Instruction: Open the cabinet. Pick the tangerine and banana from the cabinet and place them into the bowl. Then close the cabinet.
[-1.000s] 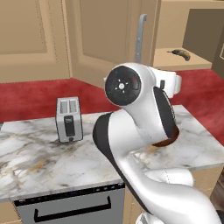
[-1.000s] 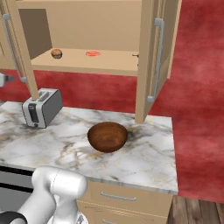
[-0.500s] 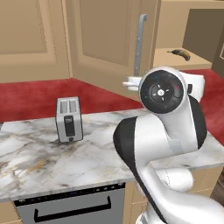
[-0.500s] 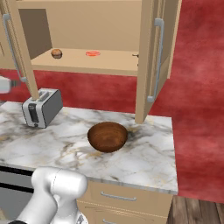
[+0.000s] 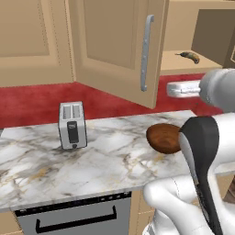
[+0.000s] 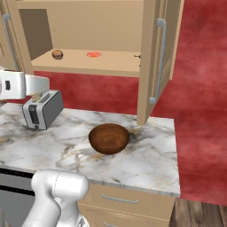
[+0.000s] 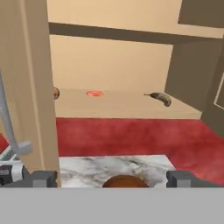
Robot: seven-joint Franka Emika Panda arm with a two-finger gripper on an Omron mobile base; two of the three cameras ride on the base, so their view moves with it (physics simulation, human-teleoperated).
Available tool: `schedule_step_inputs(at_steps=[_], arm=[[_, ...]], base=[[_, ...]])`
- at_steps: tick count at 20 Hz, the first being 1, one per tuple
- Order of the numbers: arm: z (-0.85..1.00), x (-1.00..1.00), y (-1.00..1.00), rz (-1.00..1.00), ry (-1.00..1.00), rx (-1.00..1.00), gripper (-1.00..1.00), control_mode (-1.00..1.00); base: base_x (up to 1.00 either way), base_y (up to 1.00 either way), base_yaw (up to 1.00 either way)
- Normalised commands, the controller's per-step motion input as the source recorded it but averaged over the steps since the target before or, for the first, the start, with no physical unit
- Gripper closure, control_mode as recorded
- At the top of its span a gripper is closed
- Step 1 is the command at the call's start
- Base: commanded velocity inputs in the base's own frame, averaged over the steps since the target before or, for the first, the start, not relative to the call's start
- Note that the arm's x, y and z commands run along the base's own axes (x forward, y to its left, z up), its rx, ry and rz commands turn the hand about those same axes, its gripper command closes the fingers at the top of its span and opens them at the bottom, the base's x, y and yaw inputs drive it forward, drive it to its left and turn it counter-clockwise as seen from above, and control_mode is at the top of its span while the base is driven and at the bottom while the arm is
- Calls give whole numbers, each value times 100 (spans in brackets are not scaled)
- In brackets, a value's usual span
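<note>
Hand view looks straight into the open cabinet: a flat red-orange thing lies on the shelf towards its left, the banana sits near the shelf's right front edge, and the small brown round tangerine peeks out at the far left behind the door. Gripper is released, fingers spread wide with nothing between them. Down on the marble counter, the bowl stands below the shelf, near the counter's middle, well apart from the silver toaster at the left end.
</note>
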Motion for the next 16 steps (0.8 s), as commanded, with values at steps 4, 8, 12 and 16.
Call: schedule_step_inputs(at_steps=[4,8,12,16], arm=[[-7,0,-42,46,1,0,-100,-100],[-7,15,-10,44,6,1,-100,-100],[0,48,1,27,7,4,-100,-100],[0,62,14,9,6,5,-100,-100]], base=[[0,0,0],[0,0,0],[0,0,0],[0,0,0]])
